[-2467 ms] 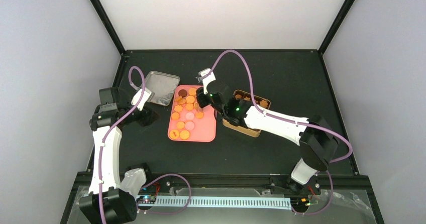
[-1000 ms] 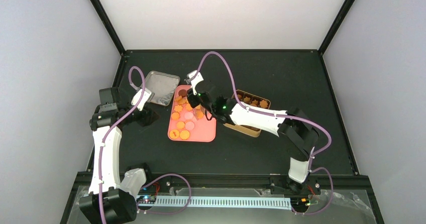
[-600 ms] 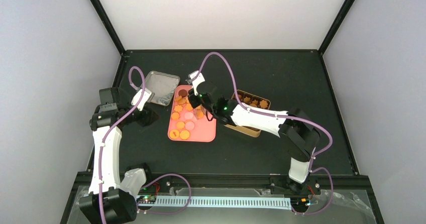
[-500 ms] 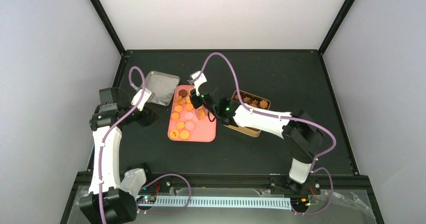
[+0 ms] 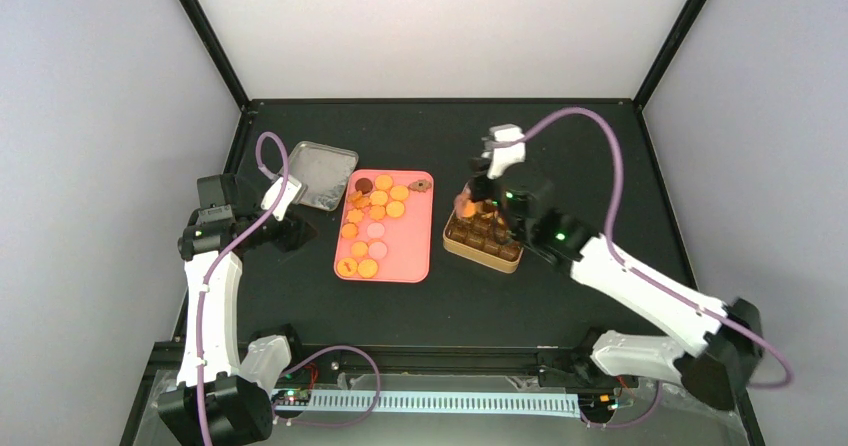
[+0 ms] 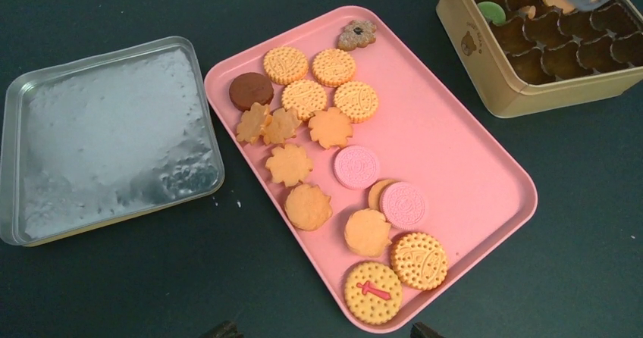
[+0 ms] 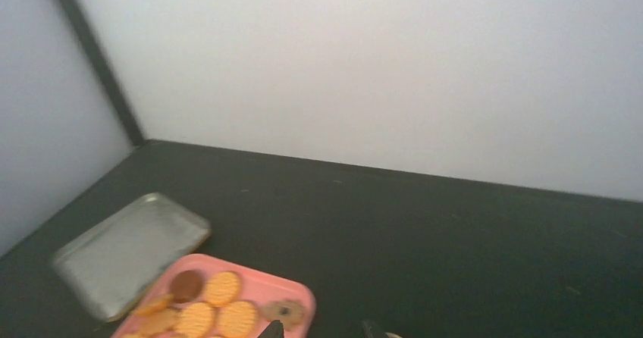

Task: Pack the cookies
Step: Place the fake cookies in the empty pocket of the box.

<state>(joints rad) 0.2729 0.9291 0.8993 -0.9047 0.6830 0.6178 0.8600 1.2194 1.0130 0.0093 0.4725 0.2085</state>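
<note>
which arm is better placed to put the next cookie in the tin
Right. The right gripper holds an orange cookie above the gold tin; the left gripper hangs open beside the pink tray, farther away.

Pale walls (image 5: pixel 440 26) enclose an evenly lit black table (image 5: pixel 580 136).

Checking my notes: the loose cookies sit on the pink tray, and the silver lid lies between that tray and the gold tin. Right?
Not quite. The silver lid lies on the opposite side of the pink tray from the gold tin, not between them; the left wrist view shows it. The cookies do sit on the tray.
</note>
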